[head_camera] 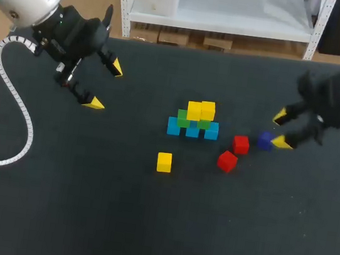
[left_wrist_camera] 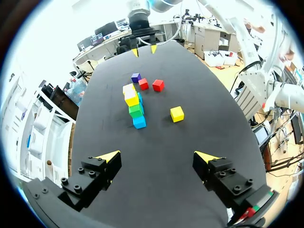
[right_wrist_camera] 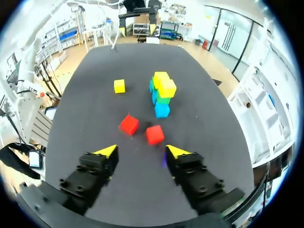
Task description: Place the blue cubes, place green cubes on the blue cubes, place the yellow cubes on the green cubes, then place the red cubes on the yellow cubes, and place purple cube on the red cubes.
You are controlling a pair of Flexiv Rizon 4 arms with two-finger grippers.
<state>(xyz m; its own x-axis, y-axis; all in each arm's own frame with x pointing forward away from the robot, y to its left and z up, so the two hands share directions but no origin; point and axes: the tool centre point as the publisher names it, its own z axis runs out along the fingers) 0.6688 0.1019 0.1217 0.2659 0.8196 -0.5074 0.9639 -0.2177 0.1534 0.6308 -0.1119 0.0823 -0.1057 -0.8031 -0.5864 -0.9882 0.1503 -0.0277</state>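
a: how is the right gripper [head_camera: 280, 129] found?
b: it is partly open and still opening near the right edge of the table [head_camera: 81, 216], and nothing is gripped. the purple cube [head_camera: 265, 141] is seen just beside one fingertip, on the side toward the table's middle; whether it is touched cannot be told.
a: what is to be taken?
b: the red cubes [head_camera: 240, 144], it is judged, since purple goes last. both lie just past the purple cube, slightly apart from each other. the nearer one should be straddled squarely, flat faces to the pads, and the purple cube should not be nudged.
a: and where is it set?
b: on the yellow cubes [head_camera: 200, 111], which are seated on the green cubes [head_camera: 184, 118] over the blue cubes [head_camera: 192, 131] at the table's middle. it should be lowered straight and released gently, so the stack is not shoved. a loose yellow cube [head_camera: 164, 161] lies toward the near edge. the left gripper [head_camera: 105, 85], open and empty, is held by the far left corner.
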